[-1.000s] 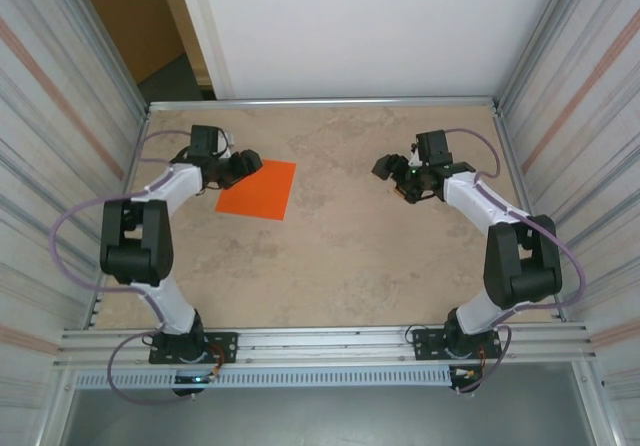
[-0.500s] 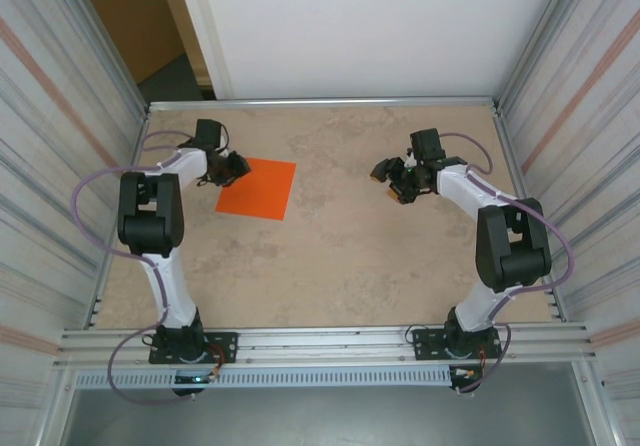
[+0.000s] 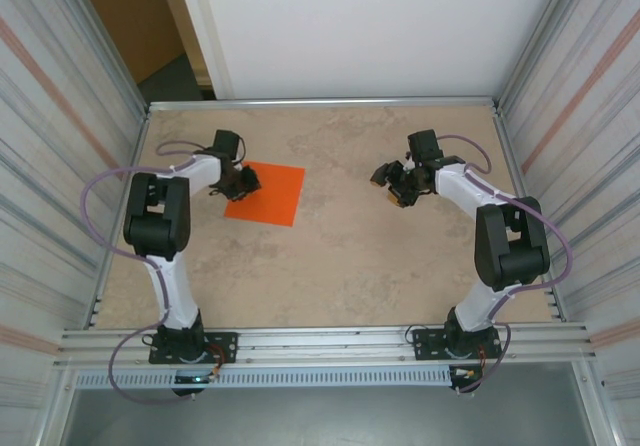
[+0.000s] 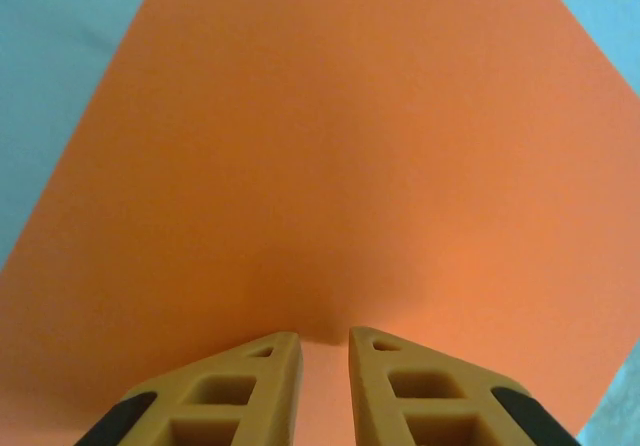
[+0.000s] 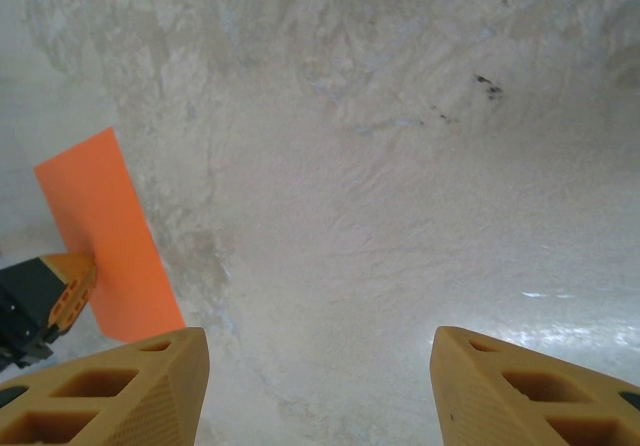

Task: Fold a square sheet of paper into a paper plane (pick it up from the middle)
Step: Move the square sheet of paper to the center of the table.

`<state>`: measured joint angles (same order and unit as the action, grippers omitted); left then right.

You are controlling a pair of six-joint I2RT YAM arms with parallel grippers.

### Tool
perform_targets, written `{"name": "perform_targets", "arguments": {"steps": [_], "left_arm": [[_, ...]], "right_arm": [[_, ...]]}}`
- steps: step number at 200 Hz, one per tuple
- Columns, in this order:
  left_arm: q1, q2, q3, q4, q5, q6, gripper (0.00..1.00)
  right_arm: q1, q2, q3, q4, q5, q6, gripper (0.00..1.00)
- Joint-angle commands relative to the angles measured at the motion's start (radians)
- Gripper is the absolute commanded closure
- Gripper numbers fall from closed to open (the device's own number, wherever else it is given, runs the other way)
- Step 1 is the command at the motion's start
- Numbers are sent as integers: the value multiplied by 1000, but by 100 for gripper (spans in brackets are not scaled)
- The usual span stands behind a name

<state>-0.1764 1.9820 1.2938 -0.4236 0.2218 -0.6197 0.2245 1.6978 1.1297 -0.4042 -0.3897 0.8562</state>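
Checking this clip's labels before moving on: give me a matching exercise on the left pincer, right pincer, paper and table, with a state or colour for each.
Things:
1. left pincer
2. right pincer
3. paper
4. table

Descriptions:
a. beige, marbled
b. fingers wide apart over bare table
c. bright orange, unfolded
d. fingertips close together at the paper

Pairs: 1-d; 2-b; 3-c; 4-a
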Motion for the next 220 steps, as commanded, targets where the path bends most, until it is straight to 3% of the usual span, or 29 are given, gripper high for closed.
{"name": "perform_targets", "arguments": {"steps": [1, 41, 61, 91, 130, 158, 191, 220], "left_arm": [[-82, -12, -104, -77, -9, -115, 79], [-284, -103, -270, 98, 29, -473, 81], [-398, -137, -332, 198, -12, -670, 82], [-520, -125, -305, 249, -24, -791, 82], [-536, -183, -241, 223, -21, -689, 79], [-490, -238, -221, 223, 32, -437, 74], [-427, -193, -232, 164, 160, -258, 77], [-410, -161, -216, 130, 156, -209, 80]], "right_arm": [[8, -18, 24, -63, 27, -23, 41], [34, -43, 1, -99, 42, -44, 41], [57, -49, -21, -113, 45, -55, 41], [107, -48, -50, -127, 39, -79, 41], [140, -38, -58, -134, 6, -99, 44], [143, -52, -88, -125, -31, -139, 49], [142, -57, -137, -90, -64, -161, 54], [146, -39, -152, -82, -85, -164, 59]]}}
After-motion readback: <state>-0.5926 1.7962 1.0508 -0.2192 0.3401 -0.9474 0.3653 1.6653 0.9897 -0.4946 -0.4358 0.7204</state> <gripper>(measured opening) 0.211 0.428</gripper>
